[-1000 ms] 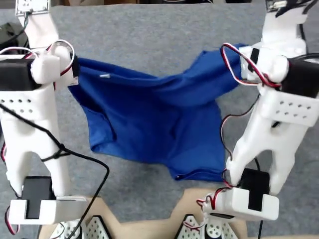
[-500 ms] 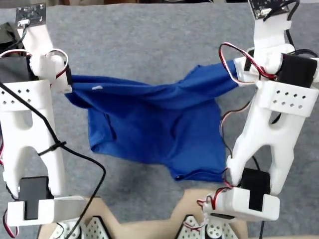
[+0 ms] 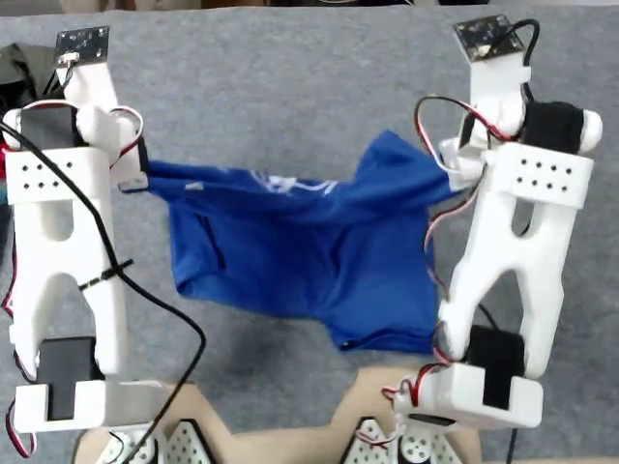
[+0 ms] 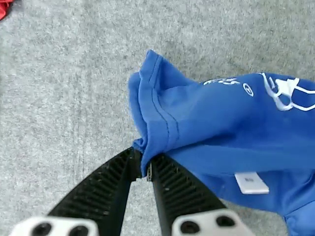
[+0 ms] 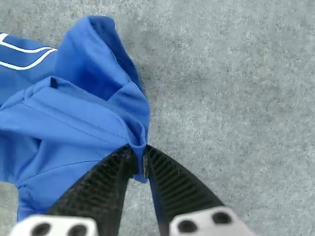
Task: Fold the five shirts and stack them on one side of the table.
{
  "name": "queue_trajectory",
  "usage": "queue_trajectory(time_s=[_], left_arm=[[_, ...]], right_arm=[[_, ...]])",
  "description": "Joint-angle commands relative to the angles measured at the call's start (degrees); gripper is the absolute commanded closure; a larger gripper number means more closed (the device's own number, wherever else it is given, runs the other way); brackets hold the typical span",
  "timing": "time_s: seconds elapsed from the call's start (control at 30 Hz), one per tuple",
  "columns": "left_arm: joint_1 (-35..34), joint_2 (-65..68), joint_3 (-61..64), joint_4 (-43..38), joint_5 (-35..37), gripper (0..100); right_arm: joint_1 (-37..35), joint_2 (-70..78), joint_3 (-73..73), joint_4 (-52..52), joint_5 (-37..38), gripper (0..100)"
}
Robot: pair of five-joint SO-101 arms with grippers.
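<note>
1. Two claws each pinch one bunched corner of the blue shirt (image 3: 309,261). The left claw (image 4: 142,167) is pressed together on a folded hem close to the white label (image 4: 251,183). The right claw (image 5: 141,162) is pressed together on a gathered edge at the opposite side.
2. Mid-desk is where the shirt sits, between the two arms. Its far edge is raised and strung between the claws, and the rest lies rumpled on the grey desk (image 3: 290,87), reaching toward the near edge.
3. Slipping looks like the main risk. Each claw grips only a thin tip of cloth at the very ends of its fingers, so a firm pull apart could tug a corner free.
4. Uneven pulling is a second risk. The right side is more bunched than the left, so stretching may leave a skewed edge and a crooked fold.
5. Creases may be pressed in, because the near hem already curls under itself near the right arm's base.
6. Snagging is possible, since a black cable (image 3: 164,309) hangs from the left arm just beside the shirt's near-left corner and could catch the cloth when that arm swings.
7. Around the work, a dark cloth (image 3: 12,68) lies at the far-left corner of the desk, and a scrap of red cloth (image 4: 4,6) shows beyond the left claw. Both are well apart from the shirt and block nothing.
</note>
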Motion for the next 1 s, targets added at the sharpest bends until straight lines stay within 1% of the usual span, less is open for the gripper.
queue_trajectory(time_s=[0.0, 0.2, 0.33, 0.57, 0.63, 0.73, 0.83, 0.97], left_arm=[[-0.18, -4.44, -0.26, -0.97, -0.18, 98], [-0.18, -13.49, -5.54, -0.97, -0.53, 98], [-0.18, -18.68, -6.24, -0.97, -0.62, 98], [-0.09, -28.18, -5.89, -0.53, -0.62, 98], [0.0, -30.81, -5.89, 0.09, -1.23, 98], [2.11, -34.15, -5.8, 1.76, -3.25, 98], [2.64, -36.18, -5.8, 2.2, -3.16, 98], [2.55, -36.62, -5.8, 2.29, -2.99, 98]], right_arm=[[0.57, -5.32, 0.13, -0.7, 0.18, 99.3], [0.66, -13.23, -0.04, 0.0, 0.18, 99.3], [0.31, -20.97, -0.31, -0.09, 0.09, 99.3], [0.75, -33.45, -8.04, -3.08, 0.09, 99.3], [0.75, -35.21, -9.71, -4.31, 0.09, 99.3], [0.75, -36.09, -11.47, -6.51, 0.0, 99.4], [0.75, -36.09, -12.88, -8.26, -0.18, 99.4], [0.75, -36.0, -14.81, -10.55, -2.73, 99.4]])
